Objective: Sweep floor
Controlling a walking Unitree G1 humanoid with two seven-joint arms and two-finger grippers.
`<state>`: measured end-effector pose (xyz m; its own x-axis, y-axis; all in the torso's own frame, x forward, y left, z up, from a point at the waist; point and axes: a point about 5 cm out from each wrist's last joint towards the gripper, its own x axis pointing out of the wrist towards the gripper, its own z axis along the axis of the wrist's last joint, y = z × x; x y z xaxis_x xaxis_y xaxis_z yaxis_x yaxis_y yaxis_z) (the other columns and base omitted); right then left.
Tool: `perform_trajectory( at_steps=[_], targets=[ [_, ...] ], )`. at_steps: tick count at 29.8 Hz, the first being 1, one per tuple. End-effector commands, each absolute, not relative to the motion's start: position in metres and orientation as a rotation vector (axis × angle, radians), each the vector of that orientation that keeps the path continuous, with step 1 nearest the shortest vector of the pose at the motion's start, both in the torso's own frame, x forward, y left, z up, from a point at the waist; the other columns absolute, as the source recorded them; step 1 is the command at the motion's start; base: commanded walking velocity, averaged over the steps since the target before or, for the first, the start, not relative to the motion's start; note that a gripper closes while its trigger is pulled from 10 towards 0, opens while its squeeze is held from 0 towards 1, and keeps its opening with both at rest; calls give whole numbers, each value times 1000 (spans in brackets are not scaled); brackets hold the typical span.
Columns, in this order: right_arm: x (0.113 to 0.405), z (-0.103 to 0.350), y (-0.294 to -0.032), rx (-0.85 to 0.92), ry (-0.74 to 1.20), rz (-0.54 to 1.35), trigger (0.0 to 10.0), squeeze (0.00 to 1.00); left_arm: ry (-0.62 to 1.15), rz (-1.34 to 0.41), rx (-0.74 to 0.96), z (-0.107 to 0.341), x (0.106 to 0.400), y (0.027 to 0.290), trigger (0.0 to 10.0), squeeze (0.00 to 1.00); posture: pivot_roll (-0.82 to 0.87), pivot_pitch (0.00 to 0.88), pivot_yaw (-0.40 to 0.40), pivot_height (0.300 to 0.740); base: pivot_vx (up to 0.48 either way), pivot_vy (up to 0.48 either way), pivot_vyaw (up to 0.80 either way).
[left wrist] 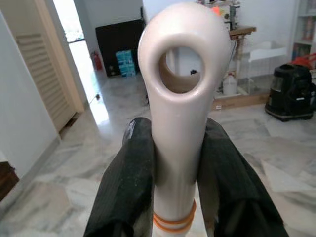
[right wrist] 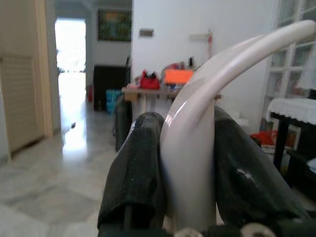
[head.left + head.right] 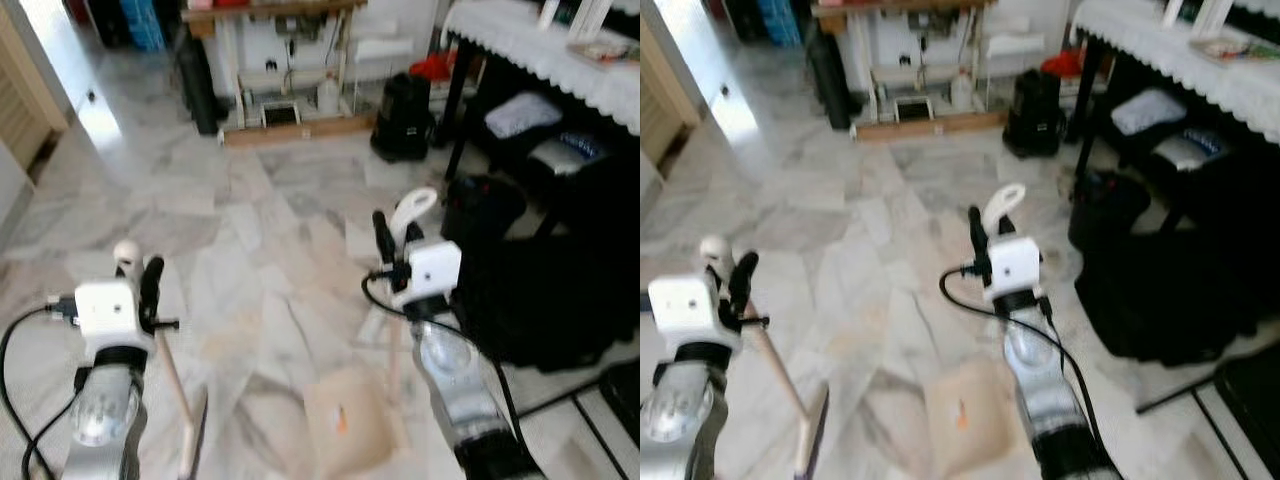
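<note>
Left arm: the left end effector (image 3: 137,268) is clenched on the broom handle (image 1: 178,123) just below its looped top, one black finger (image 1: 129,182) pressed on each side. An orange band rings the handle beneath the grip. From the end effector the cream shaft slants down toward the marble floor (image 3: 270,200), ending at the dark broom head (image 3: 196,432) close to the robot's feet.

Centre: a cream dustpan (image 3: 345,415) lies flat on the floor between the two arms, with a small orange mark on its surface.

Right arm: the right end effector (image 3: 396,240) is clenched on the curved dustpan handle (image 2: 197,148), which rises between the two black fingers and hooks over at its top. The handle runs down to the dustpan below.

Surroundings: a wooden shelf unit (image 3: 285,70) stands against the far wall, with a black vacuum cleaner (image 3: 403,118) on the floor beside it. A worktop with a white lace cloth (image 3: 545,50) occupies the right side, dark bags (image 3: 545,290) heaped beneath it.
</note>
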<state>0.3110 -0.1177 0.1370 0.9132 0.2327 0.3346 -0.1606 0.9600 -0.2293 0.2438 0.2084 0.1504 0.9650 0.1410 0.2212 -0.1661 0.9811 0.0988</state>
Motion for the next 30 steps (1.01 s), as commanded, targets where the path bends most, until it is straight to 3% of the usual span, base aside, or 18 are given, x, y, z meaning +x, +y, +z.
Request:
perform_trajectory(
  at_steps=[1, 30],
  targets=[
    [313, 153, -107, -219, -438, 244, 10000, 0, -271, 181, 141, 162, 241, 216, 10000, 0, 16, 48, 53, 740, 394, 0, 0],
    [314, 154, -107, -174, -432, 244, 10000, 0, -272, 181, 136, 162, 242, 215, 10000, 0, 15, 61, 53, 740, 395, 0, 0]
  ],
)
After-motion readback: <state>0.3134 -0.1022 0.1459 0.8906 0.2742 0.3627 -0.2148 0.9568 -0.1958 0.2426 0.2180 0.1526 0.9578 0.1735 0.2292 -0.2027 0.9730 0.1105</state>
